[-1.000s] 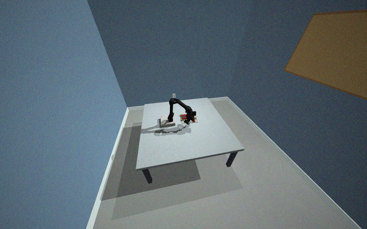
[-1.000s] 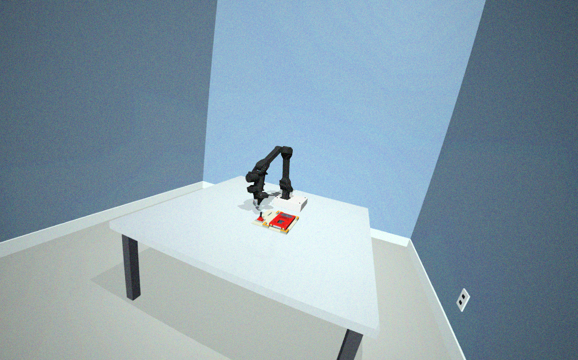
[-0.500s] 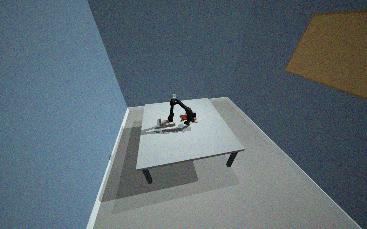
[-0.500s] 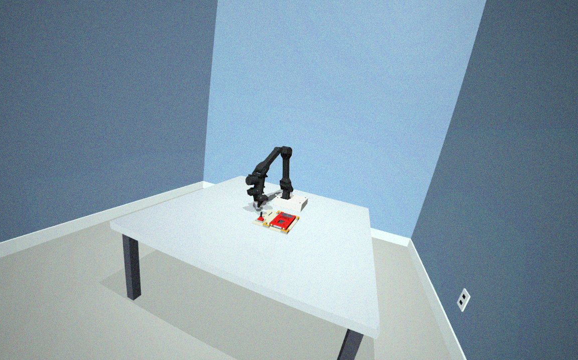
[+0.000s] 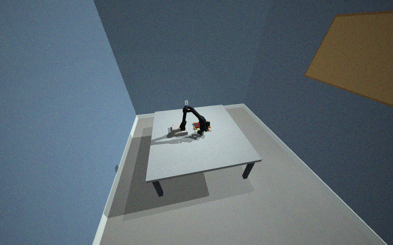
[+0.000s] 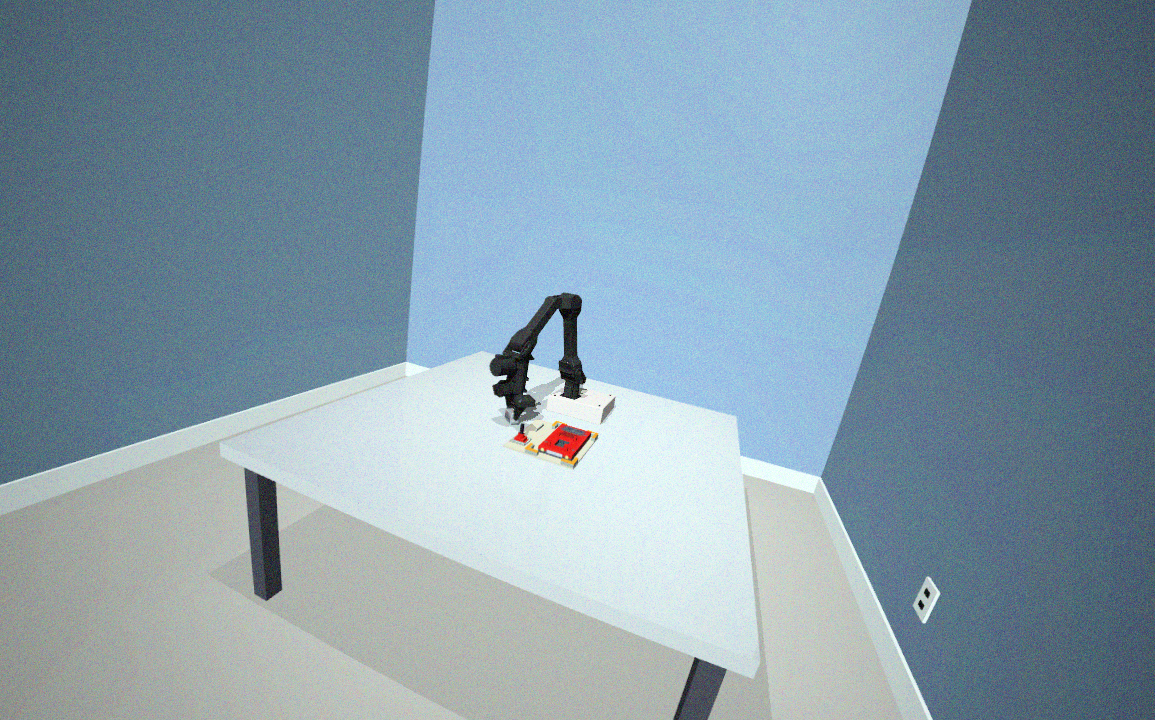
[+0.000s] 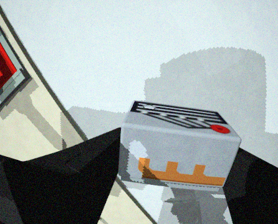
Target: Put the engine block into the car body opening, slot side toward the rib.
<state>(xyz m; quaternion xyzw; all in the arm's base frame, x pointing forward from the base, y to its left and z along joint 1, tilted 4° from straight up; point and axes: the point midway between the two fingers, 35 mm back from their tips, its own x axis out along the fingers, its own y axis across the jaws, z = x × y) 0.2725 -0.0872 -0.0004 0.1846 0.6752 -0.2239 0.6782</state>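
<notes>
Gripping gray engine block [image 7: 179, 146], end effector [image 5: 199, 132] [image 6: 512, 419] [image 7: 173, 143] beside cream board [image 5: 210, 130] [image 6: 514, 445] [image 7: 8, 134]

The top view looks steeply down from high above one end of the flat, pale grey rectangular table [image 5: 203, 155] [image 6: 653, 537], far enough back to take in floor and walls. The exterior view stands off another side, lower and somewhat nearer, facing across the tabletop toward the light blue wall [image 5: 54, 91] [image 6: 670, 197] — both views share the whole jointed black arm [image 5: 196, 113] [image 6: 569, 340]. The wrist view is a close-up, looking down past two black fingers onto the tabletop; its left side shares the thin cream board [image 6: 523, 444] [image 7: 17, 130] with the exterior view.
</notes>
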